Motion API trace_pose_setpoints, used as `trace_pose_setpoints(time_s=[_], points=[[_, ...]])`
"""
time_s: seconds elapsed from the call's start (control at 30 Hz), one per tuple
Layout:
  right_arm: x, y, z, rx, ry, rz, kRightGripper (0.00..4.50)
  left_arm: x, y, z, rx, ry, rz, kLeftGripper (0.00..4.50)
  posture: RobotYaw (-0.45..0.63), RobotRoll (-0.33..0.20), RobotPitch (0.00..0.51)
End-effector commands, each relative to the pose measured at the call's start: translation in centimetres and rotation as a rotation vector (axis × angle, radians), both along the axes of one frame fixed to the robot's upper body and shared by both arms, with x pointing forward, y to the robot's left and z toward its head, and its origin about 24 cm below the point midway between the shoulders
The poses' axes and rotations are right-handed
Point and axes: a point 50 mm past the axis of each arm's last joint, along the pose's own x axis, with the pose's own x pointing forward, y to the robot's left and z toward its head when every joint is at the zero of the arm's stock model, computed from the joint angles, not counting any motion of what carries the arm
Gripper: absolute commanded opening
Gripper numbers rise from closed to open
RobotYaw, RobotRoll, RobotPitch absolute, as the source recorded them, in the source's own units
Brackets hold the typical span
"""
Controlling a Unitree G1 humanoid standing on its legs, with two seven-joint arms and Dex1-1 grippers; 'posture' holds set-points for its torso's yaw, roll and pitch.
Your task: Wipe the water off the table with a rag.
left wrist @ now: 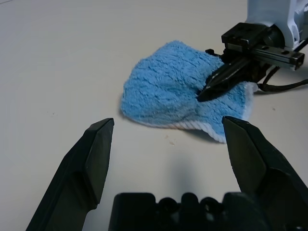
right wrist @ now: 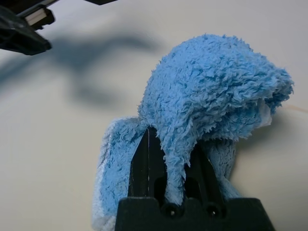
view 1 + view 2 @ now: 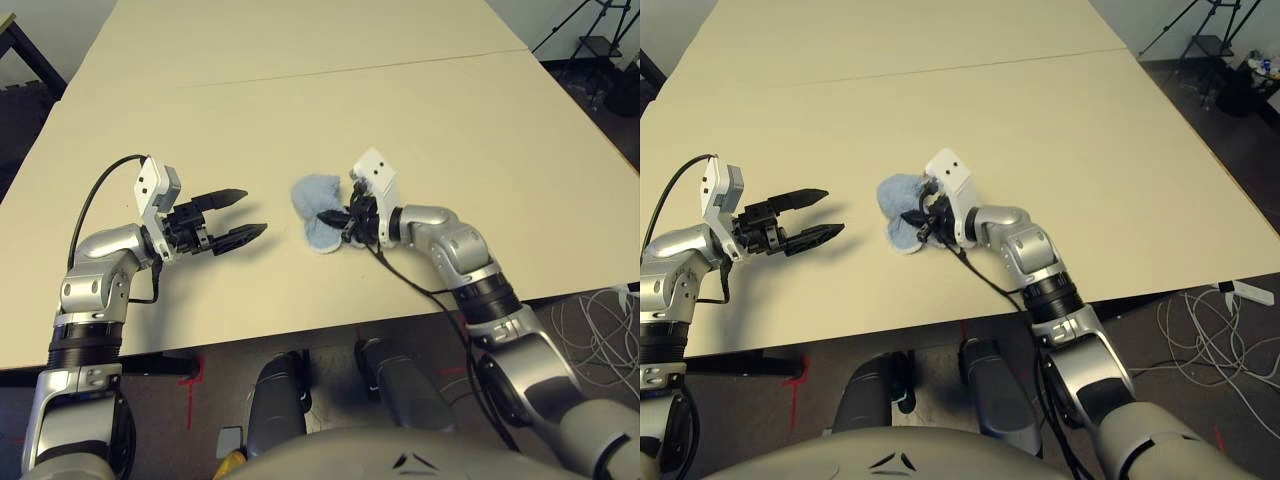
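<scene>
The right claw [image 3: 332, 217] is clenched on the rag [image 3: 316, 199], pinching a fold of the blue cloth between its 2 black fingers. The rest of the cloth lies bunched on the pale surface [image 3: 480, 130] near the front edge, roughly in front of the robot's body. The left claw [image 3: 240, 215] is released, fingers spread wide, holding nothing. It hangs just above the surface, well to the left of the rag and pointing toward it.

The step in hand looks like a wiping pass, dragging the rag across the surface. No water can be made out near the cloth. A few faint specks show in the left wrist view just in front of the rag's hem, too small to tell whether they are droplets.

To wipe well, the right claw should press low enough that a broad patch of cloth lies flat on the surface. Only a pinched ridge is held, so much of the rag is lifted and folded over the fingers. A flatter spread would soak up more. Strokes should overlap and run past the wet area. The grip should stay firm so the cloth does not slip out while dragged. The left claw is best kept out of the rag's path.
</scene>
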Motion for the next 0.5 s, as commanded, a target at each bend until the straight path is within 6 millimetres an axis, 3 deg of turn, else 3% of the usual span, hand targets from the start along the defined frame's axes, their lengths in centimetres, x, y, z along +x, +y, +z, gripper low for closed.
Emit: trace_pose_setpoints(time_s=[0.03,0.3,0.5], points=[[-1.0,0.5,-3.0,-0.073,0.139,0.033,0.01,-0.3,-0.3,0.0,0.0,-0.01,-0.011,4.5,-0.16,0.0,0.16],[3.8,-6.1,-0.5,-0.201,-0.001,-0.169,0.01,0.1,-0.2,-0.1,0.0,-0.009,-0.016,4.5,-0.18,0.0,0.154],[5.2,-11.6,1.3,-0.279,-0.032,-0.275,0.01,0.6,-0.3,0.0,0.004,-0.015,-0.025,4.5,-0.19,0.0,0.151]])
